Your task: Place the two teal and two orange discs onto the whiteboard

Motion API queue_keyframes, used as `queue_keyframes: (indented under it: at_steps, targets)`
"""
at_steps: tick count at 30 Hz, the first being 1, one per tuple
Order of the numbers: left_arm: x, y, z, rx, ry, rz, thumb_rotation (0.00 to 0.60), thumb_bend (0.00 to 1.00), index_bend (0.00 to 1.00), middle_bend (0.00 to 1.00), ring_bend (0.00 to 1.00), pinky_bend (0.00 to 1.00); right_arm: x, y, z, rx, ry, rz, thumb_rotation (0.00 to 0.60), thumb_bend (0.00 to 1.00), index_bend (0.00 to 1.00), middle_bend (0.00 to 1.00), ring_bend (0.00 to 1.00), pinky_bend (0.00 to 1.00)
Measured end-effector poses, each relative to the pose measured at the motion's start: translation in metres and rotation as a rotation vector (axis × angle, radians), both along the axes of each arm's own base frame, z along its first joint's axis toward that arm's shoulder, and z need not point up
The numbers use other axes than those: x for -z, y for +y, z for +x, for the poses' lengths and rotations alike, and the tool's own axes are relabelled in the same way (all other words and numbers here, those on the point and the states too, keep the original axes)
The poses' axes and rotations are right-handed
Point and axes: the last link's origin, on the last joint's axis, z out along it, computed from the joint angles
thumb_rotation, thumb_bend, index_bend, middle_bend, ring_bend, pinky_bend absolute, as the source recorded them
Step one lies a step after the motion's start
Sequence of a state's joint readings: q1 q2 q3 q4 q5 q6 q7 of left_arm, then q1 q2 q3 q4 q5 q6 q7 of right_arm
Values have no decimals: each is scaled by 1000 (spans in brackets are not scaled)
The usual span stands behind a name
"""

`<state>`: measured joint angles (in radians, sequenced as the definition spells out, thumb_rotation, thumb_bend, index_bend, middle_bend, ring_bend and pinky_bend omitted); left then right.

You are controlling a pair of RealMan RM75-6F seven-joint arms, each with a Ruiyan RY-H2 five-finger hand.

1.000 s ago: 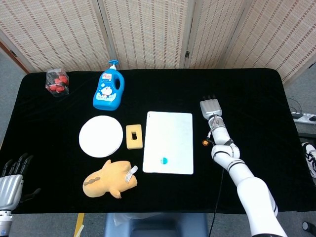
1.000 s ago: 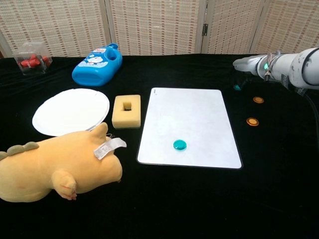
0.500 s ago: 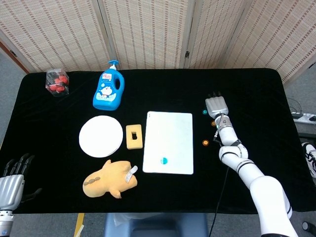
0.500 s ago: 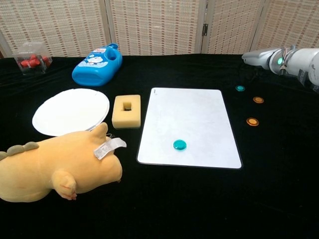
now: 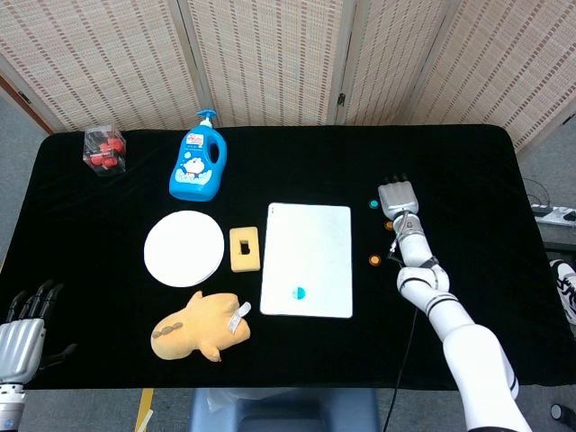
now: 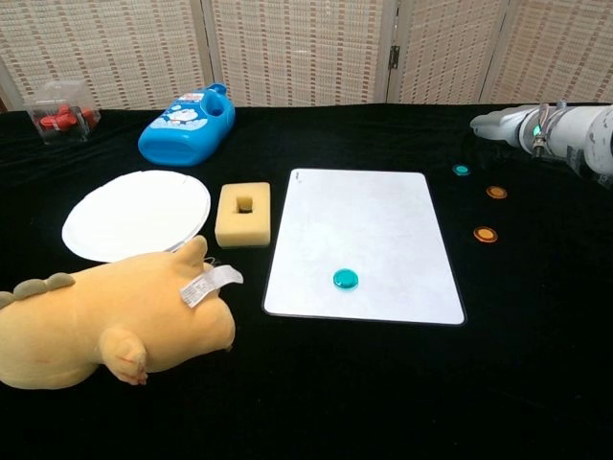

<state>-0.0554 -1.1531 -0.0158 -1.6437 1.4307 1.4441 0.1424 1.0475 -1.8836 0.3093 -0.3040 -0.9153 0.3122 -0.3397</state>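
While left hand (image 5: pixel 20 337) idles bottom-left, fingers spread, holding nothing, whiteboard (image 5: pixel 308 258) at centre carries one teal disc (image 5: pixel 300 292); loose teal disc (image 5: pixel 373 204) just left of right hand (image 5: pixel 397 198), orange discs (image 6: pixel 486 234) below-left. Right hand's fingers bent, side by side, empty.

Lab: black-draped table (image 5: pixel 468 162) before woven screens (image 5: pixel 270 54).

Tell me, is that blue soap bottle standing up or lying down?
Lying down. The blue bottle rests on its side on the black table, its printed label facing up and its pump pointing toward the back screens.
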Motion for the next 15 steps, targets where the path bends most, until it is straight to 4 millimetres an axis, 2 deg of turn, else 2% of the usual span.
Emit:
queue_keyframes:
  at_steps: [15]
  targets:
    - [1,-1,-2,-4,-8,1,600,199,40,64,168,0,10,8,11,-61,-17,53,591,816,379,153,46,0]
